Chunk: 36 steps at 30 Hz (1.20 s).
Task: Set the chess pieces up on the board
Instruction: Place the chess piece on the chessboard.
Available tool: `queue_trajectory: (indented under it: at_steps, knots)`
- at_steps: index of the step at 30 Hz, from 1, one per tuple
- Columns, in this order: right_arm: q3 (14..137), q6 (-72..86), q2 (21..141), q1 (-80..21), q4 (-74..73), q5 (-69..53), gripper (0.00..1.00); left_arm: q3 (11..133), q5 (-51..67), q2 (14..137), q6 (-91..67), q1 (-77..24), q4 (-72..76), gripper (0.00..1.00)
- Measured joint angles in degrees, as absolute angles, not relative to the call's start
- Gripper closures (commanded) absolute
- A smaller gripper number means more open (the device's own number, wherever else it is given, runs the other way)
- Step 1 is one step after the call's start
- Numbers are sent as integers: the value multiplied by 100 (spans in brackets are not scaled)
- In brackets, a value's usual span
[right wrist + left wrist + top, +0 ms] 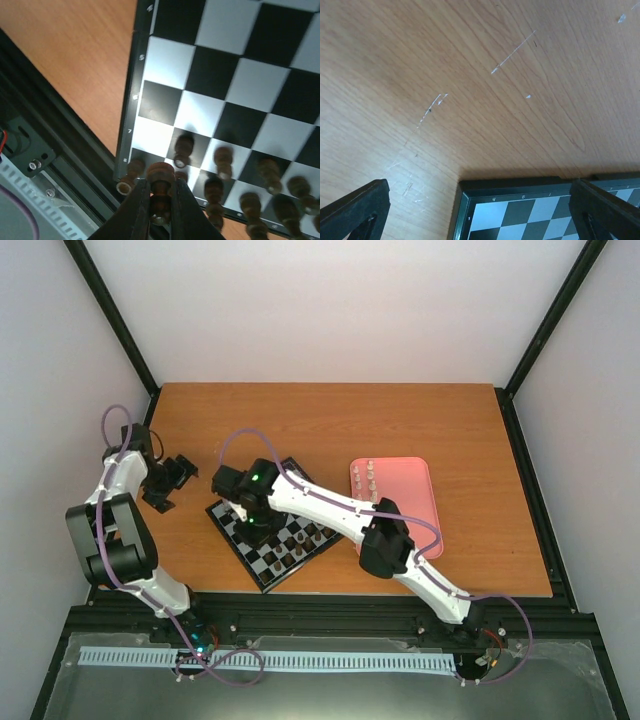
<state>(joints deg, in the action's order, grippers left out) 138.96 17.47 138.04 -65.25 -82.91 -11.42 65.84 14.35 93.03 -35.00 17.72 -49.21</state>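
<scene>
— When the right gripper (161, 202) hung over the board (220, 30), how were its fingers?
— Pressed together on one dark brown chess piece (160, 176), close to the black rim (131, 105) at the corner. Other dark pieces (222, 161) stood just beside, with open squares beyond them.
— And the left gripper (172, 483)?
— Its fingers were wide apart over the wooden table (470, 75), beside the board's left corner. Cream pieces (368, 478) stood in the pink tray (412, 515), right of the board.
</scene>
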Motion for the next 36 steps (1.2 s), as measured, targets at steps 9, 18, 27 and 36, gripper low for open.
queue_trajectory:
  at_steps: [9,18,27,36]
  knots:
    - [14003,1625,14105,-6799,-8289,-1470,97,6298,1439,8809,-3765,1826,-4768,0]
    - [14016,1610,14348,-6925,-8276,-1568,97,6235,1457,8556,-3776,1826,-4735,0]
    - [13955,1640,14368,-6925,-8259,-1470,97,6235,1527,8556,-3776,1826,-4731,0]
    - [13933,1638,14591,-6919,-8252,-1323,97,6235,1605,8556,-3776,1826,-4705,0]
